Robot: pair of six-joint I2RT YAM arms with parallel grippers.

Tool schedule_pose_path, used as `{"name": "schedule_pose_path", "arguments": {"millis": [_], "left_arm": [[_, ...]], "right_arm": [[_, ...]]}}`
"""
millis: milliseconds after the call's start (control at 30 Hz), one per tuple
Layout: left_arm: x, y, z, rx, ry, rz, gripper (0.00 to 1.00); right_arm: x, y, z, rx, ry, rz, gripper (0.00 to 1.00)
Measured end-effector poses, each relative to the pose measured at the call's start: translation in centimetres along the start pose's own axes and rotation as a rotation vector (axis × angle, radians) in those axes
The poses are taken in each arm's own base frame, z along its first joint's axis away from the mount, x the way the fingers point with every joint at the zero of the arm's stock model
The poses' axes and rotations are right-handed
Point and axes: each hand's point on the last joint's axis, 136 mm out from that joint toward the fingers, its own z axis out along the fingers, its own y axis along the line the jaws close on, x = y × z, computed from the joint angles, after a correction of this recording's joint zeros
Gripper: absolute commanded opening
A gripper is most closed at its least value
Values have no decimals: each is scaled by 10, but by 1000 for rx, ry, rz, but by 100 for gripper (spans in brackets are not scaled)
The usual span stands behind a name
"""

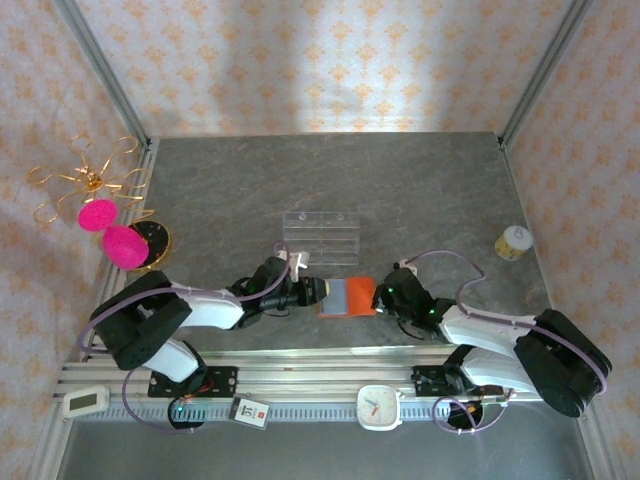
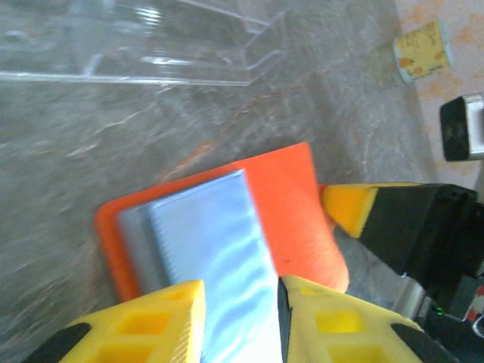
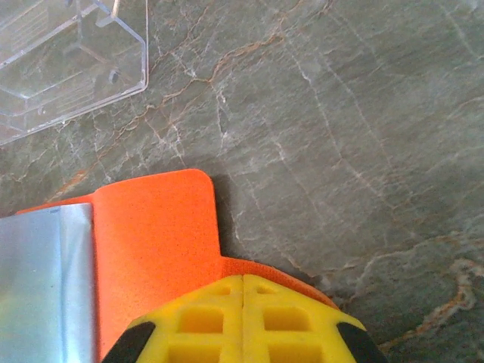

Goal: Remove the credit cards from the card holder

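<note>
The orange card holder (image 1: 357,298) lies open on the grey table between my two grippers. A glossy grey-blue panel (image 2: 212,234) covers its left half; I cannot tell whether this is lining or one of the credit cards. My left gripper (image 1: 322,291) comes in from the left. Its yellow fingers stand apart over that panel (image 2: 240,291), holding nothing. My right gripper (image 3: 243,278) is shut on the holder's orange flap (image 3: 151,234), which curls up at its fingertips. One right finger (image 2: 348,208) touches the holder's right edge.
A clear plastic compartment tray (image 1: 320,238) stands just behind the holder. A small yellow cup (image 1: 514,242) sits at the right. Pink balls on a gold stand (image 1: 110,235) are at the left. A white clock (image 1: 380,407) rests on the front rail.
</note>
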Motion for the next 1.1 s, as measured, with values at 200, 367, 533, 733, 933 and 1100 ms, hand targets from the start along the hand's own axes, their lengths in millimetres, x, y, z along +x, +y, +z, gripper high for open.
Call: {"name": "schedule_pose_path", "arguments": {"millis": [200, 367, 533, 733, 933, 1100], "left_arm": [[-19, 0, -13, -28, -99, 18, 40], [-17, 7, -11, -53, -96, 23, 37], [-15, 10, -10, -64, -86, 24, 37], [-8, 7, -8, -58, -68, 39, 34], [-6, 7, -7, -59, -61, 41, 30], [-5, 8, -7, -59, -56, 40, 30]], "right_arm": [[-2, 0, 2, 20, 2, -44, 0], [-6, 4, 7, 33, 6, -80, 12], [-9, 15, 4, 26, 1, -143, 33], [-15, 27, 0, 15, -18, -200, 39], [-9, 58, -2, -57, -4, -318, 36], [-1, 85, 6, -78, 22, -415, 38]]}}
